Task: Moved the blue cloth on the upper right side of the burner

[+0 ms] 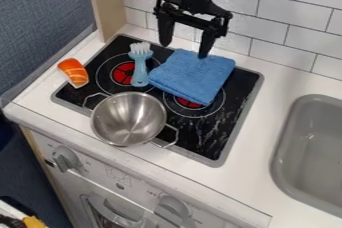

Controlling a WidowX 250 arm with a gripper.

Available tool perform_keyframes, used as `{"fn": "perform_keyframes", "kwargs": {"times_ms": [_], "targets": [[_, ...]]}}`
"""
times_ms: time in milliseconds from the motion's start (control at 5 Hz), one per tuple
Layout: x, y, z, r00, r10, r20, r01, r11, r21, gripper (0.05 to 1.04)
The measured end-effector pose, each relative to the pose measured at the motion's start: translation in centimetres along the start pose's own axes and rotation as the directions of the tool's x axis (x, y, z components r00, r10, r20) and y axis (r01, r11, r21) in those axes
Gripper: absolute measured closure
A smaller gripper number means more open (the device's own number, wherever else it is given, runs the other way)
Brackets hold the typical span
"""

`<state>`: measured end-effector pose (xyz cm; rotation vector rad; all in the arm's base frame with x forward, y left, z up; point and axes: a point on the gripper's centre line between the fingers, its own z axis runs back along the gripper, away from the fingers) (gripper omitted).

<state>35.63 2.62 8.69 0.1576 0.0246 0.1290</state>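
Note:
The black gripper (184,49) hangs from the top edge over the back of the stove, its two fingers spread apart with nothing between them. Its right finger tip is at the back edge of the folded blue cloth (190,76); whether it touches the cloth, I cannot tell. The cloth lies on the cooktop's back right part, covering much of the right burner (208,109), whose front part shows. To the left of the cloth, the left burner (123,73) is partly under a blue brush.
A steel pot (128,119) stands on the stove's front left. The blue brush (139,65) lies left of the cloth, bristles toward the wall. An orange sushi toy (73,72) rests at the left edge. A grey sink (314,154) is at the right; a tiled wall (274,17) stands behind.

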Motion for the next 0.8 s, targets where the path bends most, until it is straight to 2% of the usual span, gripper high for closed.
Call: {"fn": "perform_keyframes", "kwargs": {"times_ms": [200, 400, 600, 800], "targets": [[-3.3, 0.8, 0.9, 1.000, -0.002, 0.005, 0.002, 1.000, 0.000, 0.083], [-7.3, 2.2, 2.4, 0.996, 0.040, 0.075, -0.040, 0.999, -0.004, 0.083], [-10.2, 2.9, 2.7, 0.995, 0.099, 0.026, -0.098, 0.995, -0.021, 0.083], [-12.2, 5.6, 1.0, 0.976, 0.217, -0.017, -0.217, 0.976, 0.009, 0.083]]}}
